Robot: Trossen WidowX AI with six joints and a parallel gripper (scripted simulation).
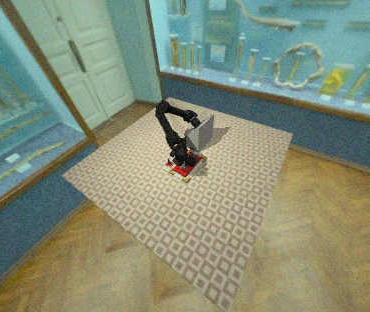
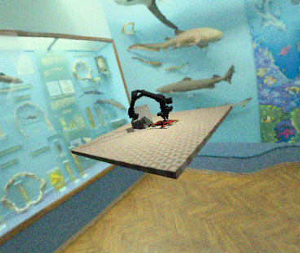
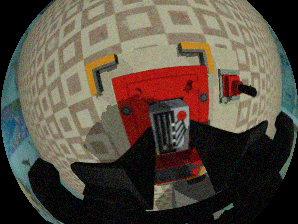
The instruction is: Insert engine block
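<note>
The grey engine block (image 3: pixel 169 125), with dark slots and a red dot on its top, is between the two black fingers of my gripper (image 3: pixel 170 127) (image 2: pixel 165 119). The gripper is shut on it. The red car body (image 3: pixel 165 80) (image 1: pixel 181 171) lies flat under the block, and the block stands over its middle part. The opening and the rib are hidden by the block and the fingers. I cannot tell how deep the block sits. In the top and exterior views the block is too small and covered to make out.
Yellow-and-grey corner brackets (image 3: pixel 91 77) (image 3: pixel 202 47) stand at the car body's far corners. A small red fixture with a black peg (image 3: pixel 231 86) (image 1: pixel 169 163) stands beside it on the right in the wrist view. A grey upright panel (image 1: pixel 203 132) (image 2: pixel 142 111) stands near the arm.
</note>
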